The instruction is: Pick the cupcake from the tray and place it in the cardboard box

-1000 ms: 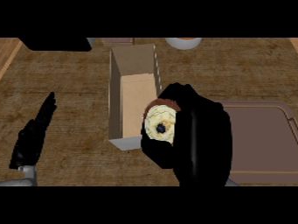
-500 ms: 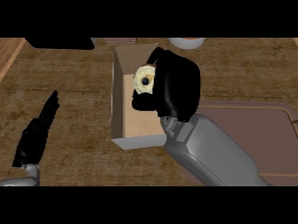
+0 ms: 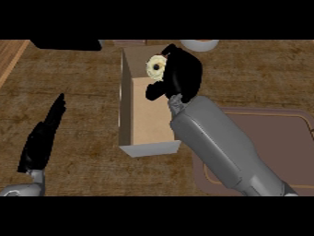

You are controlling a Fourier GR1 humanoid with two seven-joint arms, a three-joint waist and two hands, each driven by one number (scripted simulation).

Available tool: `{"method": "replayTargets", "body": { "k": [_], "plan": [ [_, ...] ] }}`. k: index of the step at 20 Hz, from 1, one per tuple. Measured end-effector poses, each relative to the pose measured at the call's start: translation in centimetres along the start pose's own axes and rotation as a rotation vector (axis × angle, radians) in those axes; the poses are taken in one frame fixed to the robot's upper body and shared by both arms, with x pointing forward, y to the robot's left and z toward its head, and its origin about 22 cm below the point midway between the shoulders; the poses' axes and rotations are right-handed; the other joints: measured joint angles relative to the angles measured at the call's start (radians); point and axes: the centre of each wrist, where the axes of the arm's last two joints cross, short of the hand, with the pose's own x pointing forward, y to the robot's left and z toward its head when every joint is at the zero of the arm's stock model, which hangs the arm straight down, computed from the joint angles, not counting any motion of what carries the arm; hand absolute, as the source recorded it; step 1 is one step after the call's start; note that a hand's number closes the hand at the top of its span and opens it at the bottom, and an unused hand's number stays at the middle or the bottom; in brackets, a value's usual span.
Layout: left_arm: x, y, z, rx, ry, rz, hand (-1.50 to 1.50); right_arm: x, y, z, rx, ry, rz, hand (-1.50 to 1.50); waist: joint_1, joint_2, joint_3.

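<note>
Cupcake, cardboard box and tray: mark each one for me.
Pale frosted cupcake [image 3: 156,68], head view: its frosting, beside the right hand.
Long open tan cardboard box [image 3: 148,126], head view: bare inner floor.
Flat brown rectangular tray [image 3: 292,150], head view: bare surface.

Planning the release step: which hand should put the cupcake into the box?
Right. The right hand already holds the cupcake over the far end of the box. The left hand is open, off to the box's left.

A white round object [image 3: 200,44] and a dark object [image 3: 67,44] sit at the counter's [image 3: 268,78] far edge.
</note>
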Motion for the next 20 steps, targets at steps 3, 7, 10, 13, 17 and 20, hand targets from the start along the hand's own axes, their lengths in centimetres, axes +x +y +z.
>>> {"method": "replayTargets", "body": {
  "k": [3, 7, 10, 13, 17, 20],
  "plan": [
    [0.0, -0.3, -0.1, -0.006, -0.007, -0.002, 0.00, -0.4, 1.4, -1.0, -0.001, 0.021, -0.024, -1.50, 0.007, -0.001, 0.000],
    [-0.2, 0.1, -0.3, -0.005, -0.007, -0.005, 0.00, -0.4, 2.1, -1.6, -0.040, 0.024, -0.115, -1.50, 0.008, -0.007, -0.001],
    [-0.1, 0.0, -0.5, 0.002, -0.003, 0.002, 0.00, -0.5, 2.0, -2.3, -0.108, 0.029, -0.215, -1.50, 0.002, -0.004, 0.000],
    [-0.2, 0.3, -0.3, 0.004, 0.005, 0.000, 0.00, -0.9, 1.8, -2.7, -0.195, 0.032, -0.322, -1.50, -0.006, -0.005, 0.001],
    [-0.4, 0.9, 0.0, 0.020, 0.012, -0.003, 0.00, -1.6, 1.2, -2.8, -0.287, 0.030, -0.481, -1.50, -0.020, -0.008, 0.001],
    [-1.0, 1.2, 0.6, 0.033, 0.025, 0.000, 0.00, -2.5, 0.3, -2.6, -0.346, 0.032, -0.583, -1.50, -0.040, -0.014, 0.001]
  ]
}}
